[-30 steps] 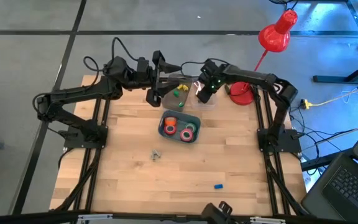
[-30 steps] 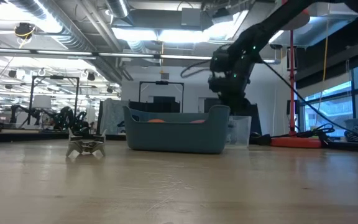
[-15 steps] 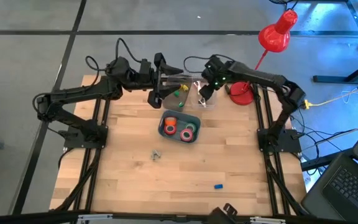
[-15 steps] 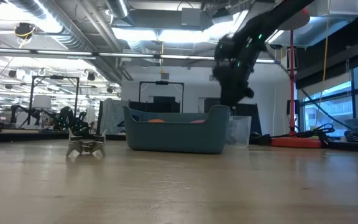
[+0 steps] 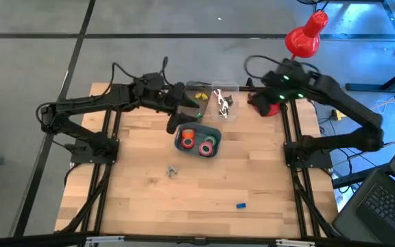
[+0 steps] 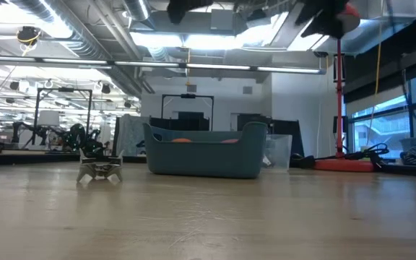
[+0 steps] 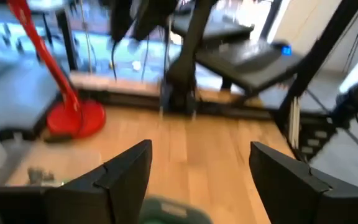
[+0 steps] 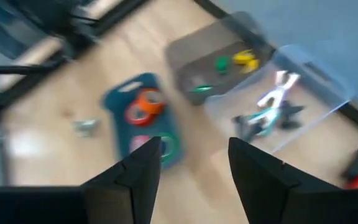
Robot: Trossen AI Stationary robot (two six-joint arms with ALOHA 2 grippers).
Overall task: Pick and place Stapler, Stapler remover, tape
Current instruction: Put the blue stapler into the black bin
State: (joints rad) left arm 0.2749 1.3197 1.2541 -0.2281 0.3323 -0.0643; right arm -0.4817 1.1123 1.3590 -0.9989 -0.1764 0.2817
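From above, the left gripper [image 5: 182, 118] hangs over the far rim of the blue-grey bin [image 5: 214, 132] that holds the tape rolls [image 5: 188, 142], while the right gripper [image 5: 256, 96] sits near the red lamp base [image 5: 271, 108], beside the clear tray [image 5: 233, 114] where the staple remover [image 5: 221, 101] lies. At table height, the bin [image 6: 204, 155] stands mid-table with a small metal piece [image 6: 100, 170] well apart from it. Each wrist view shows its own fingers [image 7: 114, 180] [image 8: 138, 171] spread with nothing between — the right one looks down on tray [image 8: 309, 81], bin [image 8: 120, 93] and tape [image 8: 143, 107].
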